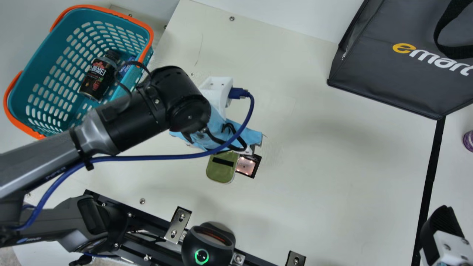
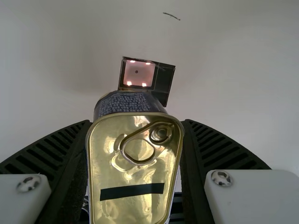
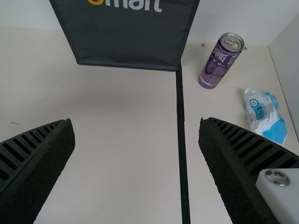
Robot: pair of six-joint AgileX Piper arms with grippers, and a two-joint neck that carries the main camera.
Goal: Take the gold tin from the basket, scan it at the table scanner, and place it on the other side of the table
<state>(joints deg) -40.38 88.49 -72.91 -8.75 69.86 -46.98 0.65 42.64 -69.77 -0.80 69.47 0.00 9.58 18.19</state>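
My left gripper point(image 1: 245, 147), wrapped in light blue, is well above the middle of the table in the main view. The gold tin point(image 1: 221, 168) is held there, appearing right beside the lit table scanner point(image 1: 247, 166). In the left wrist view the gripper point(image 2: 136, 163) is shut on the gold tin point(image 2: 133, 161), its pull-tab lid facing the camera; the scanner window point(image 2: 138, 73) glows just past the tin's far end. My right gripper point(image 1: 443, 229) is at the main view's lower right corner; in the right wrist view that gripper point(image 3: 136, 135) stands open above the table, nothing between its fingers.
A teal basket point(image 1: 16, 92) at upper left holds a dark bottle point(image 1: 99, 75) and a blue packet point(image 1: 127, 66). A dark grey bag point(image 1: 373, 74) stands at upper right. Past the black tape line point(image 3: 181, 135) are a purple can point(image 3: 220, 61) and a blue-white packet point(image 3: 265, 114).
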